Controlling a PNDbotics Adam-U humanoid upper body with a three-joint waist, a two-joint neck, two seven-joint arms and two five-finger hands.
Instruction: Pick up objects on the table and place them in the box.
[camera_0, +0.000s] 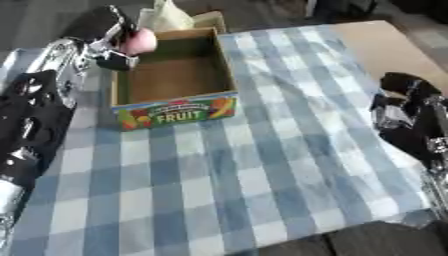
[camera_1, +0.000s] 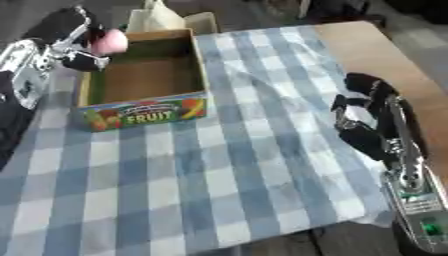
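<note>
Left eye view: left robot hand (camera_0: 112, 44) clamped on pink object (camera_0: 140, 41), seemingly light, soft; box (camera_0: 175, 75) just below.

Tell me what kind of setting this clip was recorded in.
Probably an indoor teleoperation or test setup staged like a dining table: a blue-and-white checked tablecloth over a wooden tabletop, and a cardboard box printed FRUIT. The left hand holds a pink object at the box's rim.

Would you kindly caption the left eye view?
Left hand holds a pink object above the fruit box's left rim.
</note>
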